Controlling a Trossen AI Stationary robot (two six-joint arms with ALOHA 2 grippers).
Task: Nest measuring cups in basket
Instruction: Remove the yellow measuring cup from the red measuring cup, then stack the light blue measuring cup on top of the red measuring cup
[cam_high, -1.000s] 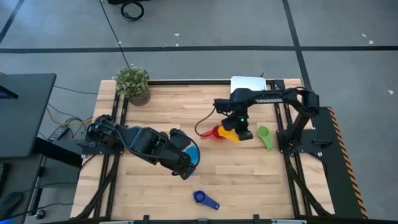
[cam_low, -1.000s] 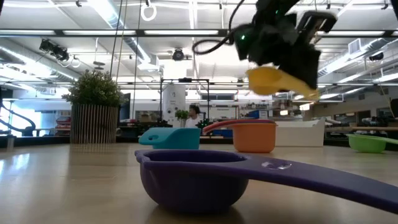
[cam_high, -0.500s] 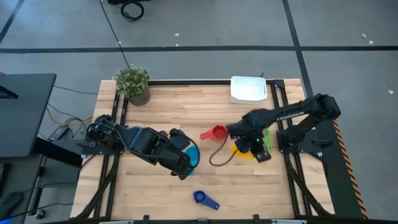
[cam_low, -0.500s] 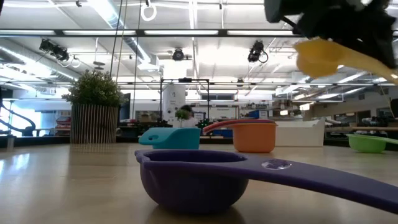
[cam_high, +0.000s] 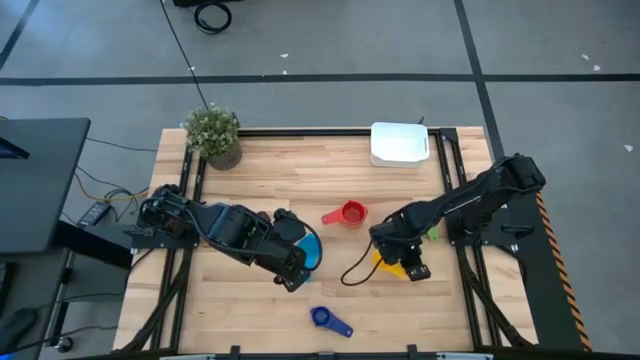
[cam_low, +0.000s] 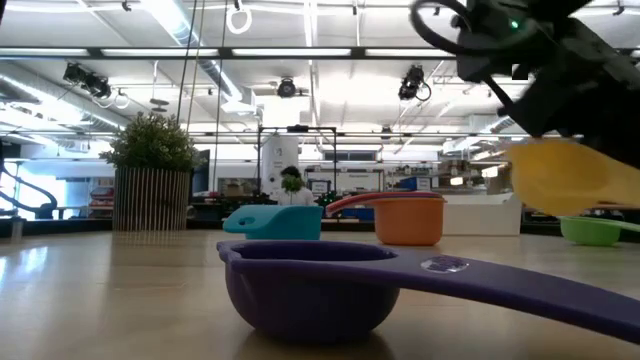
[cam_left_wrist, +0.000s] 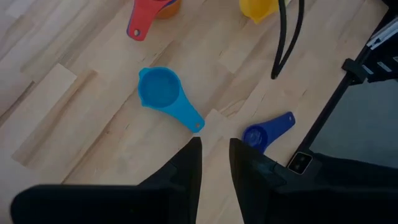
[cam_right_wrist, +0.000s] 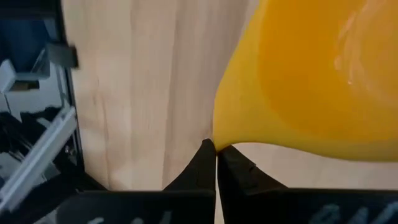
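- Your right end effector (cam_right_wrist: 216, 148) is pinched fully closed on the rim of the small round yellow plastic measuring cup (cam_right_wrist: 311, 74), carried clear of the wooden tabletop (cam_high: 260, 180).
- The shallow white plastic basket (cam_high: 400, 145) sits well beyond it, at the far edge.
- Risk: so thin an edge grip could let the cup twist or drop mid-transfer.
- Your left end effector (cam_left_wrist: 214, 163) hangs part-open and empty above the light blue cup (cam_left_wrist: 168, 96).

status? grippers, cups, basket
Right gripper shut on yellow cup, held above the table's right side. Left gripper empty over light blue cup. Basket empty at the far edge, path clear.
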